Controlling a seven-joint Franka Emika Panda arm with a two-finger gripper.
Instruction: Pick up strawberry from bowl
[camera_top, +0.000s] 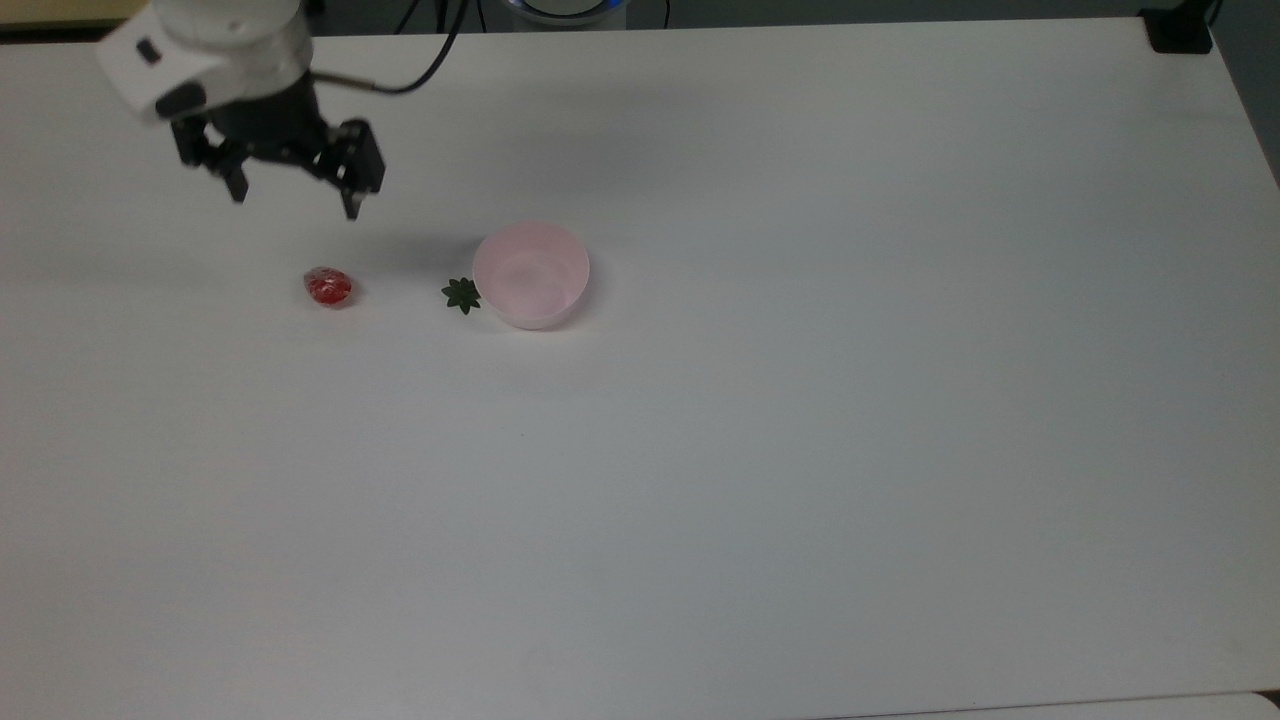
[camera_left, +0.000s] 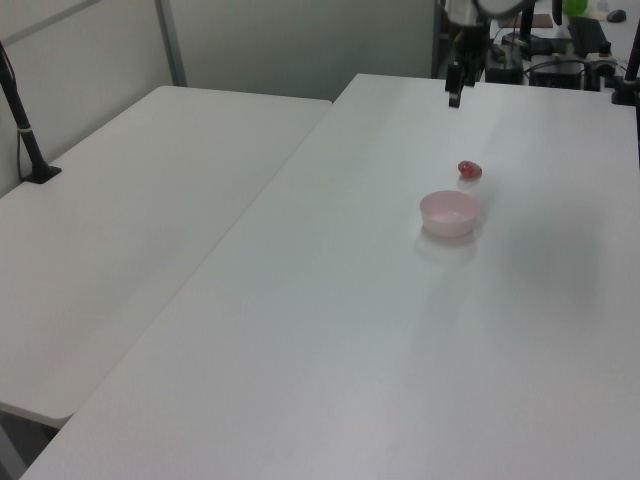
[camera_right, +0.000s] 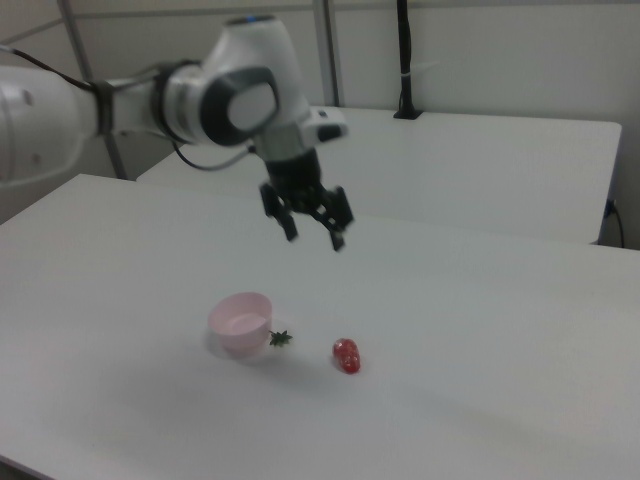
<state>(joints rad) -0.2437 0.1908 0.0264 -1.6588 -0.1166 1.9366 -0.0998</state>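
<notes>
The red strawberry (camera_top: 328, 287) lies on the white table, outside the bowl and to the top view's left of it; it shows too as strawberry (camera_left: 469, 170) and strawberry (camera_right: 347, 355). The pale pink bowl (camera_top: 531, 274) stands upright with nothing in it, also seen as bowl (camera_left: 449, 213) and bowl (camera_right: 240, 323). My gripper (camera_top: 295, 200) hangs open in the air above and behind the strawberry, holding nothing; it is the same gripper (camera_right: 313, 238) high over the table in the right view.
A dark green star-shaped leaf piece (camera_top: 461, 295) lies against the bowl's side toward the strawberry. A second white table (camera_left: 120, 220) stands alongside. A black post base (camera_top: 1180, 30) sits at the top view's far right corner.
</notes>
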